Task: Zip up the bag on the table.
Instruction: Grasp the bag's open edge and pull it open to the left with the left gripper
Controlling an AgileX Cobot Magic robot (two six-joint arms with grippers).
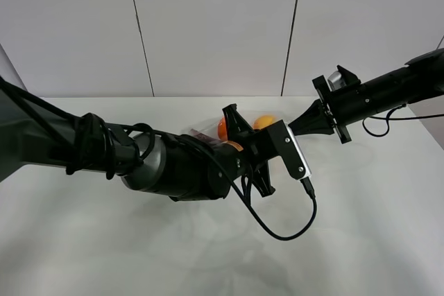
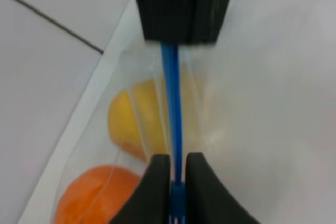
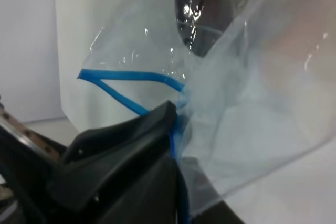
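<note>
The clear bag (image 1: 202, 132) lies on the white table (image 1: 361, 233), mostly hidden behind my left arm; orange produce (image 1: 264, 121) shows past it. In the left wrist view my left gripper (image 2: 177, 165) is shut on the bag's blue zip strip (image 2: 172, 108), with a yellow fruit (image 2: 135, 124) and an orange one (image 2: 89, 199) inside the bag. My right gripper (image 1: 294, 127) meets the bag from the right. In the right wrist view it (image 3: 174, 125) pinches the strip (image 3: 126, 75), whose two tracks run apart beyond the finger.
A grey panelled wall (image 1: 215, 25) stands behind the table's far edge. A black cable (image 1: 277, 230) hangs from my left wrist camera (image 1: 295, 152) in a loop. Only my left arm crosses the table's middle.
</note>
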